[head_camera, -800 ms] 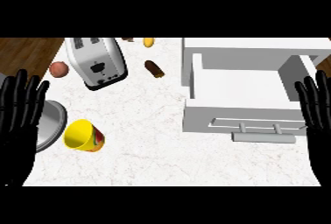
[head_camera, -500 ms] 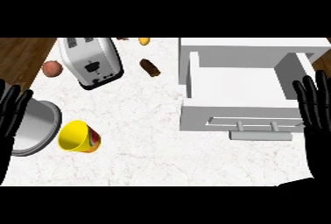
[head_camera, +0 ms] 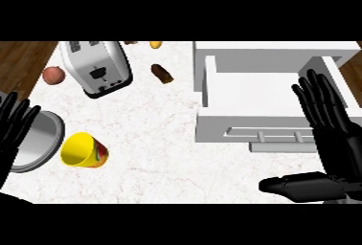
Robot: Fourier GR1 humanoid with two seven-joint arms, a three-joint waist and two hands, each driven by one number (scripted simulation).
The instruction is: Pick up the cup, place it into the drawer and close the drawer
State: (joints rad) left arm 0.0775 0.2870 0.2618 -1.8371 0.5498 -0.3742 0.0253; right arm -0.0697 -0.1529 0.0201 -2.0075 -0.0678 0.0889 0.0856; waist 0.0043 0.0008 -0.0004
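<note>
A yellow cup (head_camera: 83,150) with a red band stands upright on the white counter at the lower left, its mouth turned up. The white drawer (head_camera: 265,98) stands pulled open at the right, its inside bare and its handle (head_camera: 272,137) on the near front. My right hand (head_camera: 331,129) hovers open over the drawer's right front corner, fingers straight and pointing away, thumb stretched left below the drawer. At the left edge my left hand (head_camera: 13,125) is open, fingers up, just left of the cup.
A metal bowl or lid (head_camera: 37,141) lies beside the cup at the left. A silver toaster (head_camera: 97,67) stands at the back left, with a reddish apple (head_camera: 53,74) next to it. A small brown item (head_camera: 162,73) and a yellow item (head_camera: 155,45) lie behind.
My right hand has moved inward and forward over the drawer's right front, its thumb now showing. My left hand has slid down and out toward the left edge. The view has shifted slightly.
</note>
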